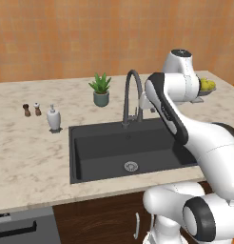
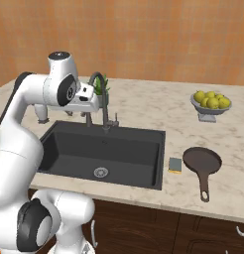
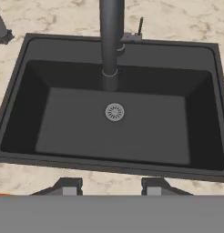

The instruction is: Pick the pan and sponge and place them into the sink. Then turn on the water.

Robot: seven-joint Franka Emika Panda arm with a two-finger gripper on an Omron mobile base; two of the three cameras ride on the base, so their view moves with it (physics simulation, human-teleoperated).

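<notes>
Gripper [image 3: 112, 184] hangs above the sink [image 3: 22, 98], fingers apart, holding nothing. Pan [image 2: 202, 161] and sponge [image 2: 175, 164] sit on the counter [image 2: 144, 106]

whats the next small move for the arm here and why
Probably swing the gripper to the robot's right, toward the pan and sponge. Both lie on the counter just past the sink's right rim, the basin is empty, and the open fingers hover over the drain holding nothing.
</notes>
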